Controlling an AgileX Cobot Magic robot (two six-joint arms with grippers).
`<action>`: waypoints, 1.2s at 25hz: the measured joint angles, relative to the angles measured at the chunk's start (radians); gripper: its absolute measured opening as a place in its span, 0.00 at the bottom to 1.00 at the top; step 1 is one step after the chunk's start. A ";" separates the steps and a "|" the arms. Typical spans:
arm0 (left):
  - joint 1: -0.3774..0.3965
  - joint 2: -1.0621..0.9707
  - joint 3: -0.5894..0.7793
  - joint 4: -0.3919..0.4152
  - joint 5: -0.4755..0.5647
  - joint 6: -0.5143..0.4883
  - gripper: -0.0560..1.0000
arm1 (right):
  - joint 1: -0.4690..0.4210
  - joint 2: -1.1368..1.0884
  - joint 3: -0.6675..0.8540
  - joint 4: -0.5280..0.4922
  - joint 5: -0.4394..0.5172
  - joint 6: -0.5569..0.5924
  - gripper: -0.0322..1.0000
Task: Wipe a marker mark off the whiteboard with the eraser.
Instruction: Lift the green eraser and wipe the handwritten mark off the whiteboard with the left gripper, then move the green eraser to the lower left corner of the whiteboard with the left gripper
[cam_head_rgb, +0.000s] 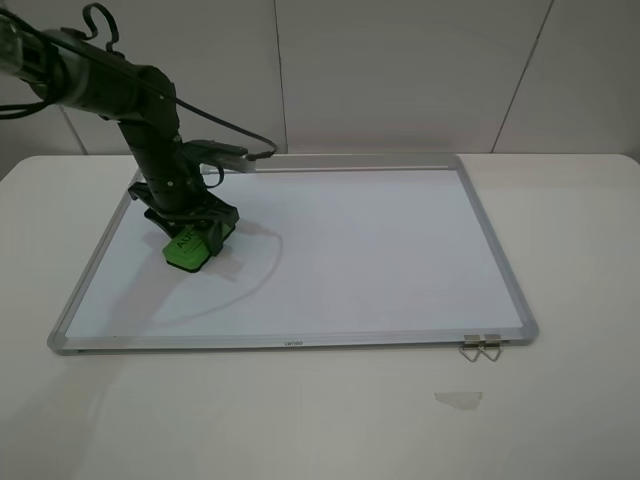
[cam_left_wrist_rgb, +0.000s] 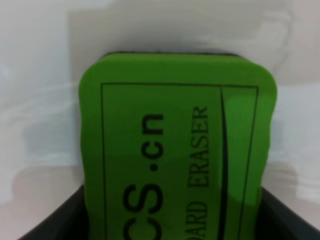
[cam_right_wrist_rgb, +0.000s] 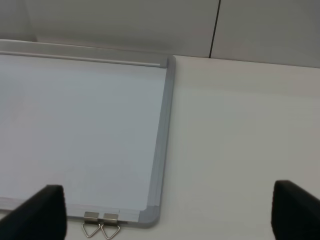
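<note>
- The left gripper (cam_head_rgb: 195, 232) is clamping the green eraser (cam_head_rgb: 188, 250) between its black jaws; in the left wrist view the eraser (cam_left_wrist_rgb: 175, 150) is filling the gap, with the dark fingers (cam_left_wrist_rgb: 50, 227) showing at its sides.
- The eraser is lying on the whiteboard (cam_head_rgb: 380, 260), in the board's far left part, near the left frame, and is casting a soft shadow to its right.
- The right gripper (cam_right_wrist_rgb: 167, 212) is hanging with its jaws wide apart and nothing between them, looking down on the board's near right corner; the high view is not showing it.
- As a judgement of progress: the eraser is already picked up and brought down to the board, and no marker mark is showing anywhere on the bare white surface. It may be wiped away or hidden under the eraser and arm; the pictures are not settling which. What is left, at most, is finishing the wipe and putting the eraser down.
- Counting: one eraser, one whiteboard with one silver strip along its far edge, two small metal clips (cam_head_rgb: 481, 348) at the board's near right edge, one pale scrap (cam_head_rgb: 458, 399) on the table (cam_head_rgb: 560, 430), and no visible marks.
</note>
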 joint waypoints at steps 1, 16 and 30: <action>0.013 0.000 0.000 0.010 0.006 -0.008 0.62 | 0.000 0.000 0.000 0.000 0.000 0.000 0.82; -0.097 0.000 0.000 0.046 0.040 -0.019 0.62 | 0.000 0.000 0.000 0.000 0.000 0.000 0.82; -0.214 -0.024 0.004 0.031 0.038 -0.069 0.62 | 0.000 0.000 0.000 0.000 0.000 0.000 0.82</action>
